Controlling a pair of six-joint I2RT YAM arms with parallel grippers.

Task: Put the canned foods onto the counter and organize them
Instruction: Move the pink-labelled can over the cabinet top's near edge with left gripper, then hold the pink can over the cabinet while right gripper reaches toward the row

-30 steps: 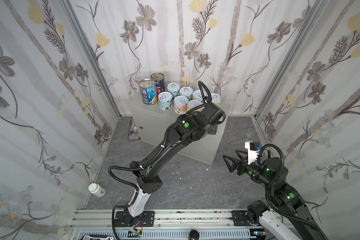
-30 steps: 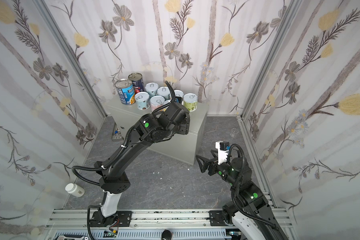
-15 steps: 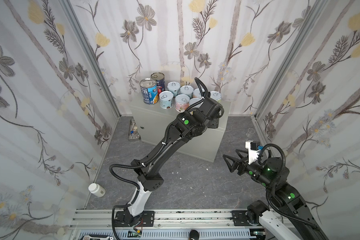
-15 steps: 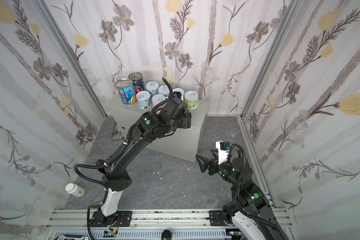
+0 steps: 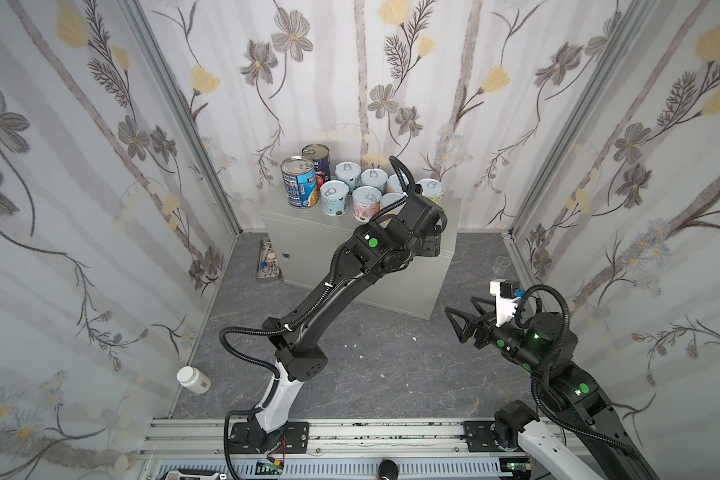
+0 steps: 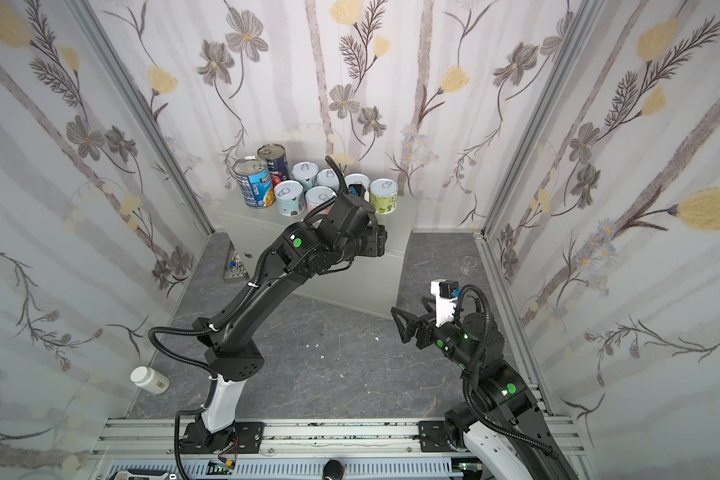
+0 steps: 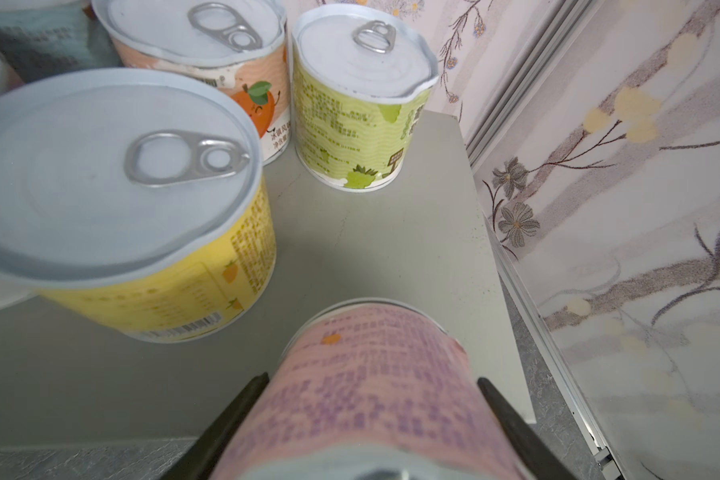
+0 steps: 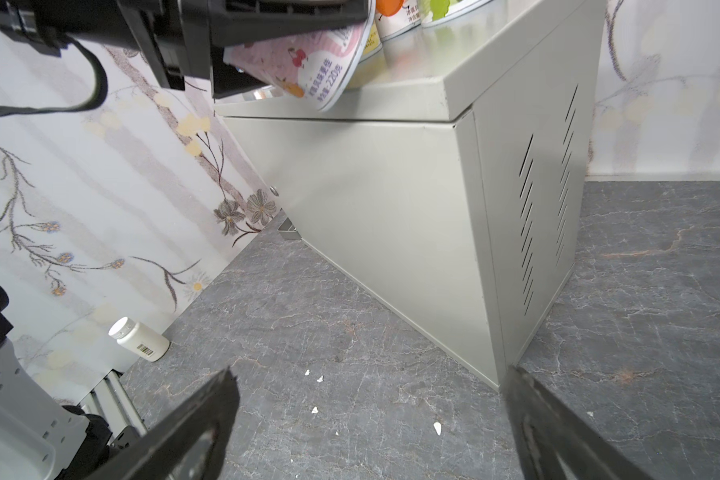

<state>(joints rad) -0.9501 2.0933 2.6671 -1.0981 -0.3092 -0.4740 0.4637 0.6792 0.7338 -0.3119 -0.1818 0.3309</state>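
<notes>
My left gripper (image 7: 371, 401) is shut on a short pink-labelled can (image 7: 371, 386), black fingers (image 7: 233, 411) pressing both its sides. In the right wrist view that pink can (image 8: 304, 70) hangs tilted, its bottom rim just above the front right of the counter (image 8: 391, 208). Beside it stand a yellow can (image 7: 121, 208) and a green can (image 7: 358, 95). In both top views the counter (image 5: 308, 253) (image 6: 362, 291) carries a tall blue can (image 5: 298, 183) and several short cans (image 5: 333, 197) in rows. My right gripper (image 5: 460, 305) (image 8: 371, 382) stands open and empty above the floor.
A white pill bottle (image 5: 194, 379) (image 8: 140, 338) lies by the left wall. A small metal tray (image 5: 267, 262) sits left of the counter, a clear glass (image 5: 503, 262) to its right. White crumbs (image 8: 314, 409) dot the marbled floor. Flowered walls close in on three sides.
My left arm has carried the pink can a little farther back and right, over the counter's front right. The right arm has not moved.
</notes>
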